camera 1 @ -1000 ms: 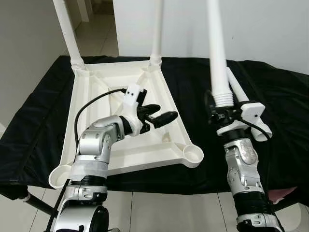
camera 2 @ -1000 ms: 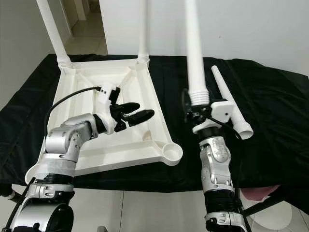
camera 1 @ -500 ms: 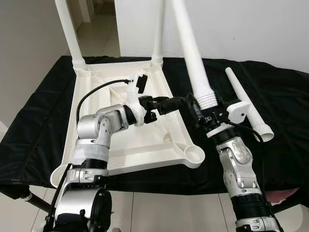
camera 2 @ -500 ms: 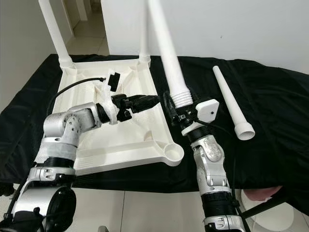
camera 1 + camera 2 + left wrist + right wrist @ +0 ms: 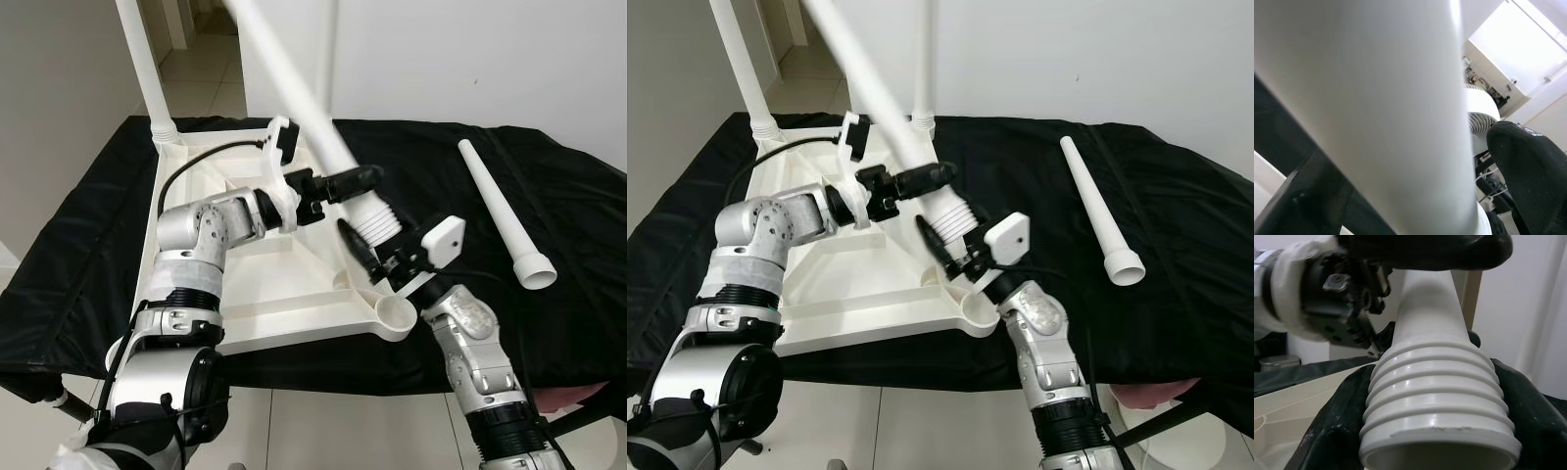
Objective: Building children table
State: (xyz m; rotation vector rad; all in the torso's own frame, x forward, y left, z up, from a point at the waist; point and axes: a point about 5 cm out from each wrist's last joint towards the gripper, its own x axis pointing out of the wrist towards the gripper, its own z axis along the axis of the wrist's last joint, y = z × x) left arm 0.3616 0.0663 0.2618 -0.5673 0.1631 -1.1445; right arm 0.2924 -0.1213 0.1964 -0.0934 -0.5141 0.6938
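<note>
A white tabletop (image 5: 265, 294) lies upside down on the black-covered table. Two white legs (image 5: 145, 69) stand in its far corners. My right gripper (image 5: 377, 259) is shut on the threaded end of a third leg (image 5: 304, 108), which leans steeply up to the left. That end hangs just above and left of the empty socket (image 5: 395, 313) at the near right corner. My left gripper (image 5: 353, 181) reaches across the tabletop and is open, its fingers (image 5: 1528, 166) straddling the tilted leg just above the threads. In the right wrist view the threaded end (image 5: 1435, 396) sits between black pads.
A fourth loose leg (image 5: 498, 211) lies on the black cloth (image 5: 98, 245) to the right, wide end toward me. The near left socket (image 5: 162, 338) lies under my left arm. White walls stand behind, and tiled floor is below the table's front edge.
The held leg swung from upright to leaning left, and its threaded end moved level to above the tabletop's near right corner. My left gripper rose off the tabletop and reached onto the leg.
</note>
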